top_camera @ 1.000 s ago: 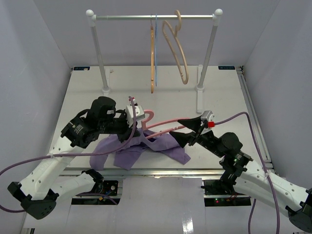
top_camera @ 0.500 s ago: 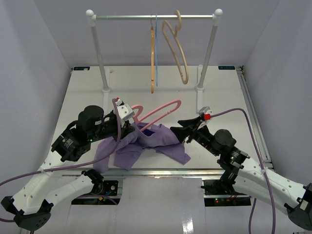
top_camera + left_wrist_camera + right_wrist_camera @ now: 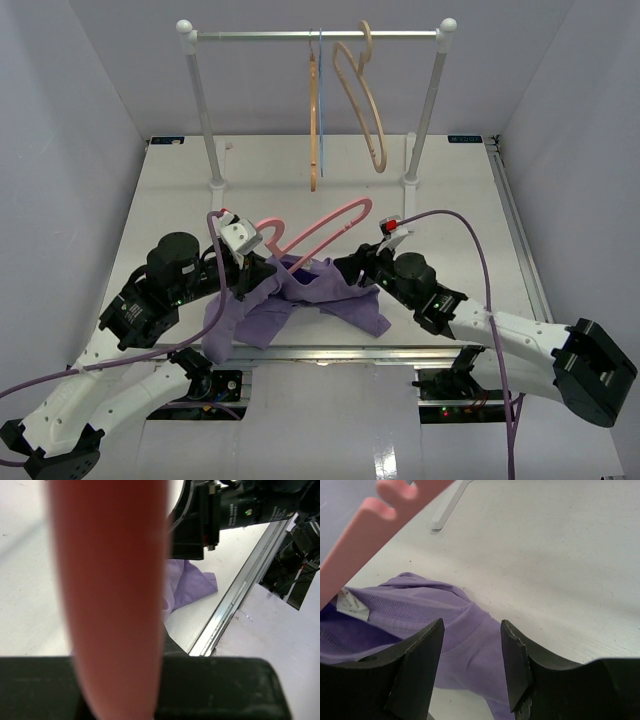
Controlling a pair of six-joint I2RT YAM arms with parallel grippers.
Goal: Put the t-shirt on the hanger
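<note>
Over the tabletop (image 3: pixel 180 190), the left tool (image 3: pixel 258 268) is clamped on the hanger (image 3: pixel 322 228), tilted above the t-shirt (image 3: pixel 335 292). The right tool (image 3: pixel 471 630) sits open and empty at the collar.

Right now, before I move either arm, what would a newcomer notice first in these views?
The pink hanger stands out first: the left gripper holds it up at a slant in the middle of the top view, and it fills the left wrist view. Below it lies the crumpled lavender t-shirt, with the right gripper hovering open just above its collar.
</note>
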